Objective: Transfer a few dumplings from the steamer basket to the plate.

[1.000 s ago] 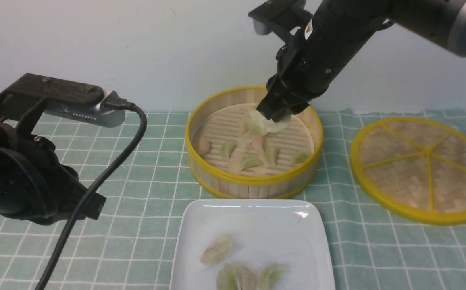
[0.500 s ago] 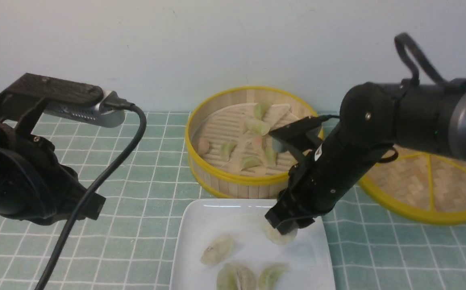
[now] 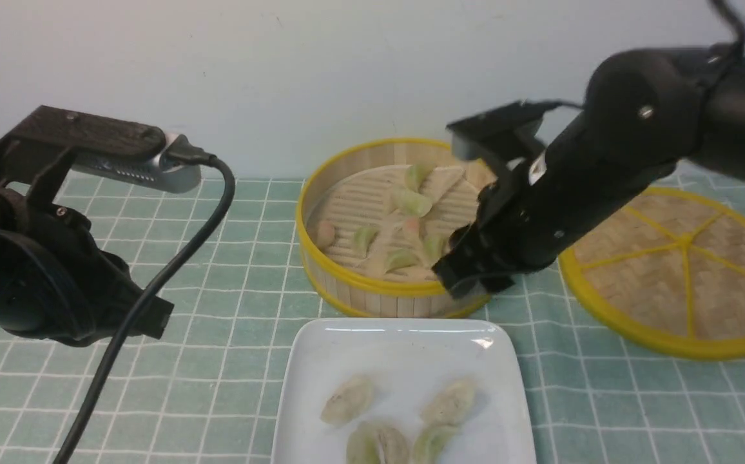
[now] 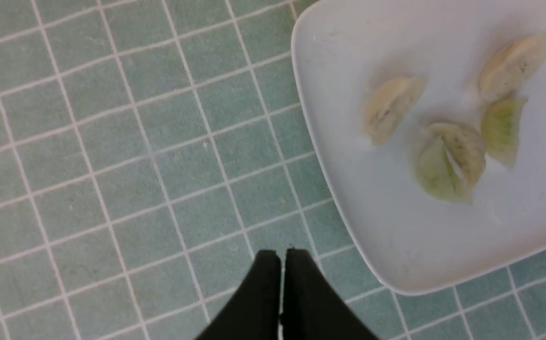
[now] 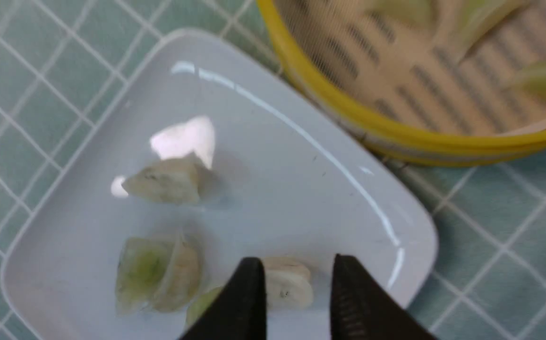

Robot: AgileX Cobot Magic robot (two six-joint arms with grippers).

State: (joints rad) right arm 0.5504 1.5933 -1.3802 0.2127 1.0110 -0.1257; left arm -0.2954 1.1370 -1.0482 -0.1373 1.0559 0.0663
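The steamer basket [image 3: 372, 298] stands at the back centre and holds several dumplings [image 3: 411, 203]. The white plate [image 3: 398, 348] lies in front of it with several dumplings, the newest [image 3: 451, 403] at its right. My right gripper [image 3: 469, 280] hangs open and empty above the plate's far edge, by the basket's front rim. In the right wrist view its jaws [image 5: 296, 264] stand apart above that dumpling [image 5: 287, 285], not touching it, with the plate [image 5: 277, 156] and basket [image 5: 396, 137] beyond. My left gripper [image 4: 282, 255] is shut and empty over the cloth beside the plate [image 4: 396, 236].
A flat woven yellow-rimmed lid [image 3: 675, 270] lies to the right of the basket. A green checked cloth [image 3: 237, 309] covers the table. My left arm [image 3: 37, 283] and its cable [image 3: 153, 290] fill the left side. A wall stands behind.
My right gripper carried a dumpling from the basket down to the plate, let it go there, and has risen back toward the basket's front rim. The left arm barely moved.
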